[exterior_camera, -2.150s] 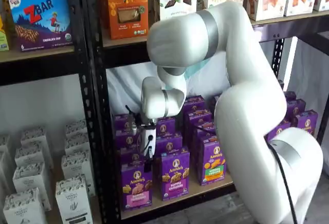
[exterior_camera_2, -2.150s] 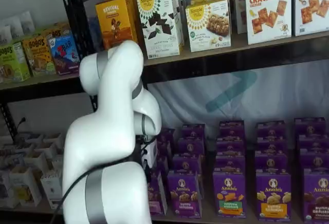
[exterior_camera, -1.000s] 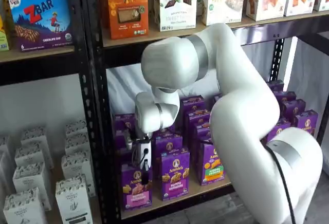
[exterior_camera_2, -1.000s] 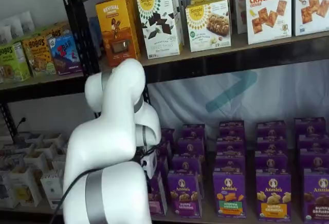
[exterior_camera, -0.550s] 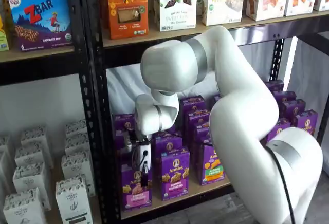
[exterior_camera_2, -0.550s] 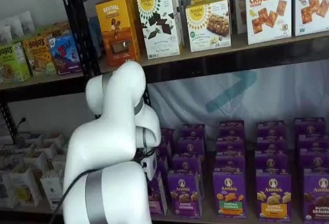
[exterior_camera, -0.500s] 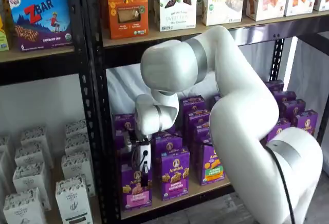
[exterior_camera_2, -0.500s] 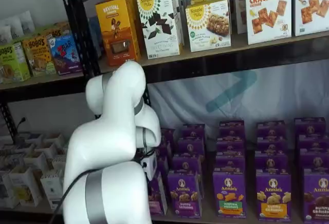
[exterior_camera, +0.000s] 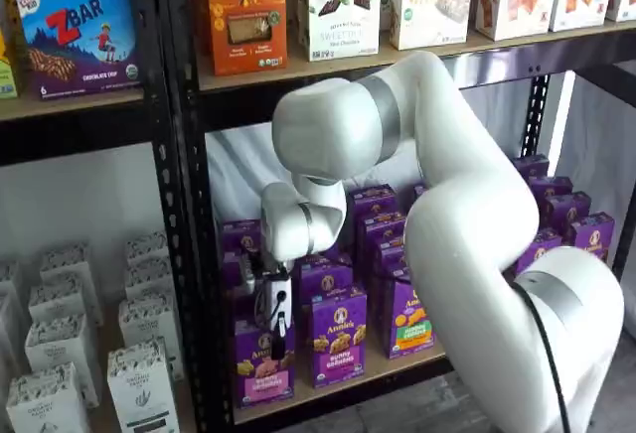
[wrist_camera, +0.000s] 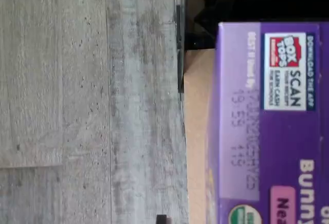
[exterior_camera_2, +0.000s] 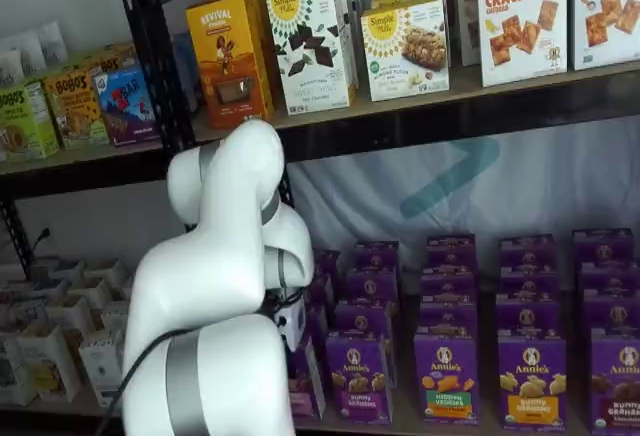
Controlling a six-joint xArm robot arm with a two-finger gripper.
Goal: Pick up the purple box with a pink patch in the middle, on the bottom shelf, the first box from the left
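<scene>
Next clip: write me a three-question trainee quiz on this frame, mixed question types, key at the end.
1. True or false: in a shelf view the gripper hangs directly over the front-row purple box with the pink band.
2. Multiple choice: the box standing right beside that one on the bottom shelf has which label colour? A) purple B) orange and green C) white
3. Fill in: in the wrist view, the purple box top carries a "Box Tops ____" scan patch.

Key: 1 true; 2 A, the Bunny Grahams box; 3 "SCAN". Whether the fingers are open or closed on the box cannot be told from these views.
</scene>
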